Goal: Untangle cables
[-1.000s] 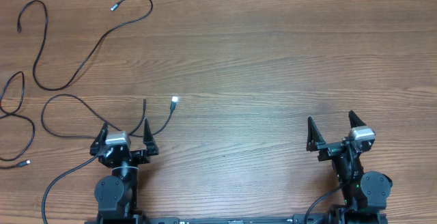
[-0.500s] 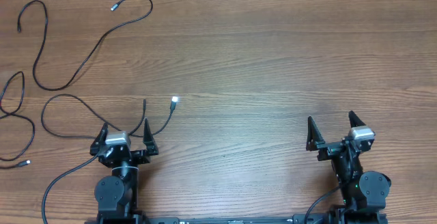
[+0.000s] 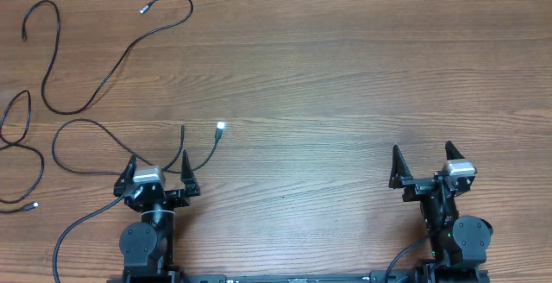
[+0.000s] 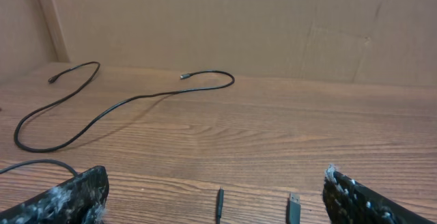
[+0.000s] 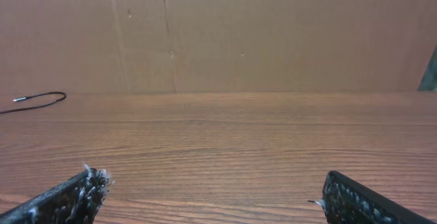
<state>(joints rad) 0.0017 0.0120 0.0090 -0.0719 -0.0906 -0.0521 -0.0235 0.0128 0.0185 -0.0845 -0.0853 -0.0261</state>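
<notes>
Several thin black cables lie on the left of the wooden table. One long cable (image 3: pixel 103 80) snakes from a silver plug tip (image 3: pixel 145 9) at the back. A second cable (image 3: pixel 26 149) loops at the far left edge. A third cable (image 3: pixel 82 123) loops toward my left gripper (image 3: pixel 159 157), and its two ends, a thin tip (image 4: pixel 220 203) and a USB plug (image 4: pixel 293 207), lie on the table beyond the open fingers, untouched. The left wrist view also shows the long cable (image 4: pixel 123 104) further back. My right gripper (image 3: pixel 421 148) stands open over bare wood, with nothing between its fingers (image 5: pixel 362 203).
A brown cardboard wall (image 5: pixel 218 33) stands along the table's back edge. In the right wrist view a short stretch of cable (image 5: pixel 41 102) shows far to the left. Thick black robot wires (image 3: pixel 73 227) run beside the left arm's base.
The right gripper has shifted very slightly to the right. The left gripper and the cables have not moved.
</notes>
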